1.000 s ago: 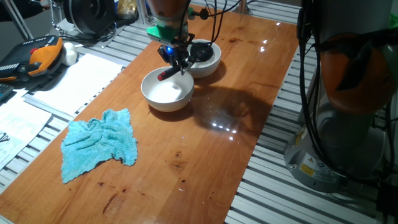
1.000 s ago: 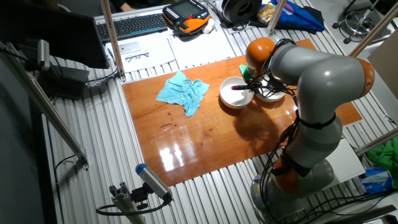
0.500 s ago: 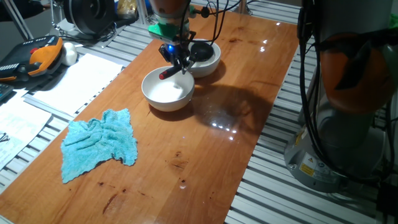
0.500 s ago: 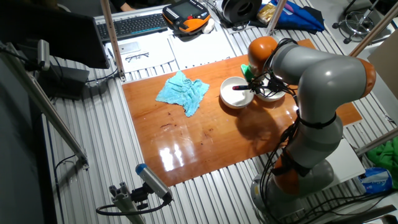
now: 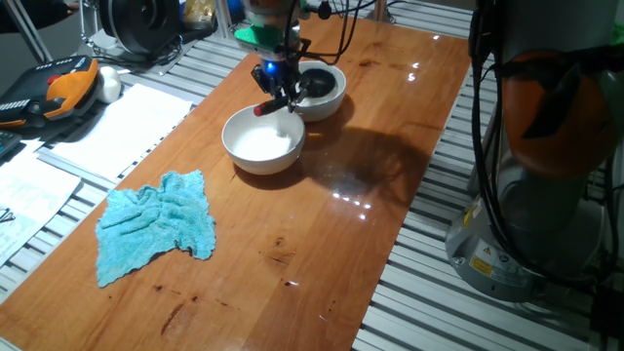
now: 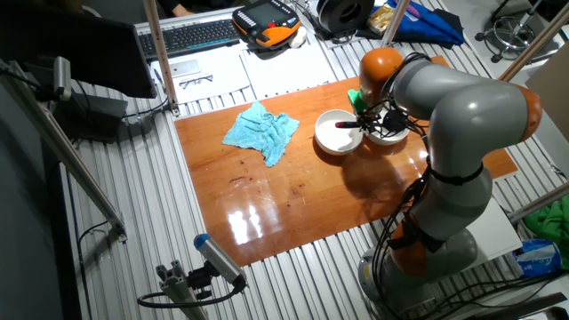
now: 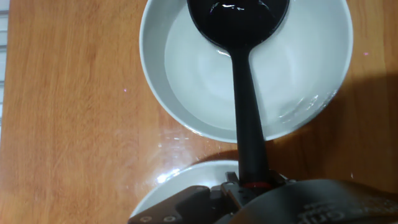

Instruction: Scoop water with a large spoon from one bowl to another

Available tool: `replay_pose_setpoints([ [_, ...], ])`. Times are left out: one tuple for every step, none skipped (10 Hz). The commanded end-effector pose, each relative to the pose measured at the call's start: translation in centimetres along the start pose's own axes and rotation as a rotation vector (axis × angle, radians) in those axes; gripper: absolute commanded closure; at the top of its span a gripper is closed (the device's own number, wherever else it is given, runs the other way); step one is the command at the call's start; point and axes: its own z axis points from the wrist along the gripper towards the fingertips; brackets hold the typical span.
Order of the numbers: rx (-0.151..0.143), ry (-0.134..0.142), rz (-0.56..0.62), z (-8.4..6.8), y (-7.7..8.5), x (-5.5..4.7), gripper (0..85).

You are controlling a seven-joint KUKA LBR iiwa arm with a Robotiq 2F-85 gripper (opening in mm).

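Your gripper [image 5: 277, 93] is clamped on the large spoon [image 7: 244, 93], scoop hanging over the far bowl [image 7: 155, 93], wet inside.

A crumpled blue cloth [image 5: 156, 224] lay on the wooden desk [image 5: 322, 244], well apart from the bowls. Beyond the desk's edge, white papers [image 5: 117, 127] rested on the ribbed metal bench [image 5: 507, 322]. An orange and black handheld controller [image 5: 54, 90] sat near the papers. In the other fixed view, a black keyboard [image 6: 191, 36] stood behind the papers, with a pair of glasses [image 6: 197, 81] lying on one sheet.
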Motion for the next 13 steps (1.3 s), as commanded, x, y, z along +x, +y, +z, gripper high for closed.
replay_pose_setpoints([
  [0.002, 0.003, -0.003, -0.3, -0.1, 0.0, 85.0],
  [0.002, 0.003, -0.006, -0.5, -0.2, 0.0, 85.0],
  [0.003, 0.006, -0.012, -0.7, -0.3, 0.0, 85.0],
  [0.004, 0.009, -0.016, -0.8, -0.4, -0.1, 85.0],
  [0.004, 0.009, -0.021, -1.0, -0.4, -0.2, 85.0],
  [0.004, 0.011, -0.027, -1.2, -0.4, -0.4, 85.0],
  [0.007, 0.014, -0.031, -1.3, -0.4, -0.5, 85.0],
  [0.009, 0.016, -0.034, -1.4, -0.4, -0.6, 85.0],
  [0.010, 0.014, -0.037, -1.5, -0.5, -0.6, 85.0],
  [0.012, 0.013, -0.040, -1.6, -0.5, -0.6, 85.0],
  [0.012, 0.008, -0.042, -1.8, -0.5, -0.7, 85.0],
  [0.017, 0.004, -0.044, -2.1, -0.5, -0.7, 85.0],
  [0.022, 0.003, -0.044, -2.5, -0.4, -0.7, 85.0],
])
